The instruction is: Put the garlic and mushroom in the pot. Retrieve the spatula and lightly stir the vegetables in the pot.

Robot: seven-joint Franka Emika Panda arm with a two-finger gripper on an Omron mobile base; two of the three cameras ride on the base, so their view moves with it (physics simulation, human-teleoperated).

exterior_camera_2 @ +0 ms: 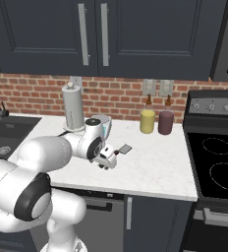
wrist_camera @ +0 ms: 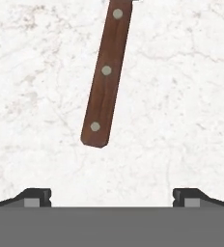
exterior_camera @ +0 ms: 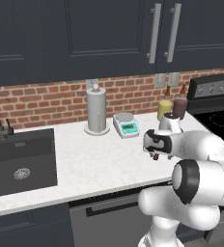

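The spatula lies flat on the white marble counter. Its brown wooden handle [wrist_camera: 105, 72], set with three rivets, runs from the top of the hand view down toward the middle. In the right base view its grey blade [exterior_camera_2: 125, 148] rests just beyond the hand. My gripper [wrist_camera: 112, 195] hovers over the handle's free end, open wide, with nothing between the fingertips [wrist_camera: 36, 196]. The hand also appears low over the counter as my gripper [exterior_camera_2: 107, 164] and my gripper [exterior_camera: 155, 155]. The pot, the garlic and the mushroom are out of view.
A yellow canister [exterior_camera_2: 147, 121] and a maroon canister [exterior_camera_2: 165, 122] stand by the brick wall. A paper towel holder [exterior_camera: 96, 112] and a kitchen scale [exterior_camera: 126, 124] sit further left, past them a sink [exterior_camera: 20, 161]. The stove [exterior_camera_2: 219, 162] borders the counter's right end.
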